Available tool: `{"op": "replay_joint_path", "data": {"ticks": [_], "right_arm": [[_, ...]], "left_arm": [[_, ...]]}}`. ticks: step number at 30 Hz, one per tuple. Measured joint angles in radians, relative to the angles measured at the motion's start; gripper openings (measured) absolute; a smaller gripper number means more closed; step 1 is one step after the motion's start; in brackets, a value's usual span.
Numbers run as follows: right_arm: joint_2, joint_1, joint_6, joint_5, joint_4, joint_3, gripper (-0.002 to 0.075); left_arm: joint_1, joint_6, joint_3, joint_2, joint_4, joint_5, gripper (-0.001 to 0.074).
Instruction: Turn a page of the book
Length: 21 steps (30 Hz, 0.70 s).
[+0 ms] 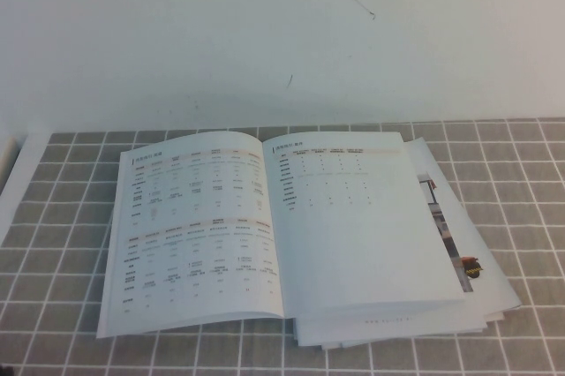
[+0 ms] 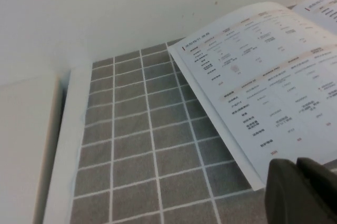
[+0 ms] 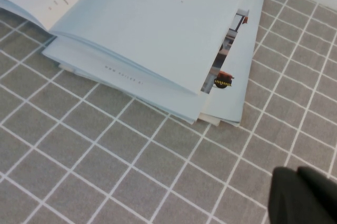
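Open book [image 1: 265, 226] lies atop photo-printed sheets [image 3: 231, 77]; both pincers off it.

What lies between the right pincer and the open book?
Grey tiled cloth and the edges of the printed sheets lie between the shut right pincer and the book, as the right wrist view shows. The left pincer is beside the book's other edge.

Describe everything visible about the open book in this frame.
The large thin white softcover book lies open and flat on the grey tiled table mat, its glossy pages printed with small-text tables. Its right page is mostly blank lower down. It rests on a stack of loose photo-printed sheets that stick out on the robot's right. Neither claw touches it.
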Motion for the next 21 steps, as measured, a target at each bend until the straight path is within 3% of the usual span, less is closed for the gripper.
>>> {"op": "replay_joint_path", "data": {"ticks": [5, 21], "right_arm": [[0.0, 0.0, 0.0, 0.0, 0.0, 0.0, -0.0001], [0.0, 0.0, 0.0, 0.0, 0.006, 0.0, -0.0001]], "left_arm": [[0.0, -0.128, 0.0, -0.06, 0.02, 0.121, -0.0004], [0.011, -0.252, -0.002, -0.07, 0.033, 0.131, -0.0004]]}}
